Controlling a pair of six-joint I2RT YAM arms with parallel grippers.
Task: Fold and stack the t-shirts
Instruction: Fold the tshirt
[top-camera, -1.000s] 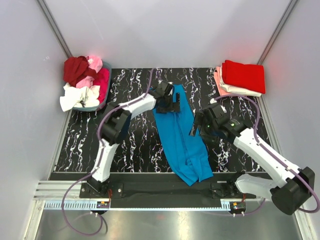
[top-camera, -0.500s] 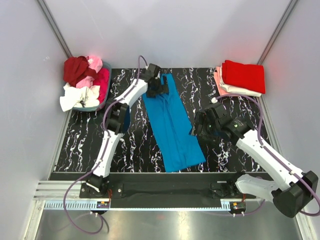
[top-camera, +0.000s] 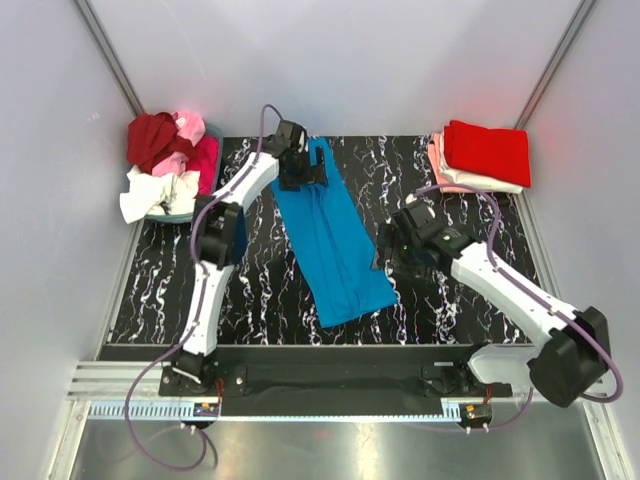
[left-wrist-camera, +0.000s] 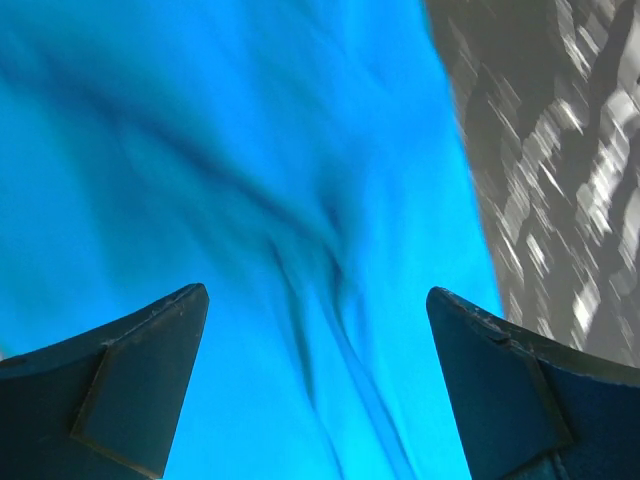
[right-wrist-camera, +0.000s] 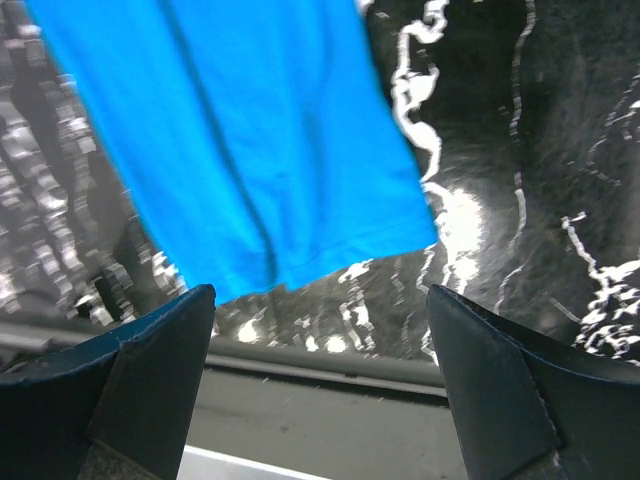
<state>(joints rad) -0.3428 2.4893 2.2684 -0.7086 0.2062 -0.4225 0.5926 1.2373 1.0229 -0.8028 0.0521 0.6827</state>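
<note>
1. In the top view, the blue t-shirt (top-camera: 330, 245) is lying as a long narrow strip on the black marbled surface (top-camera: 255, 290), slanting from upper centre toward lower right. The left fingers (top-camera: 312, 170) are sitting at its upper end, and the right fingers (top-camera: 388, 258) just beside its right edge. Loose t-shirts (top-camera: 165, 165) are heaping in the upper left, and a folded stack (top-camera: 485, 155) is resting in the upper right.
2. In the left wrist view, the left fingers (left-wrist-camera: 130, 370) are standing wide apart, gripping nothing. The blue t-shirt (left-wrist-camera: 250, 200) is filling most of the frame, with the surface (left-wrist-camera: 560, 150) at the right.
3. In the right wrist view, the right fingers (right-wrist-camera: 130, 380) are spreading apart, empty. The blue t-shirt (right-wrist-camera: 250, 140) is ending in the upper left, on the surface (right-wrist-camera: 500, 150).
</note>
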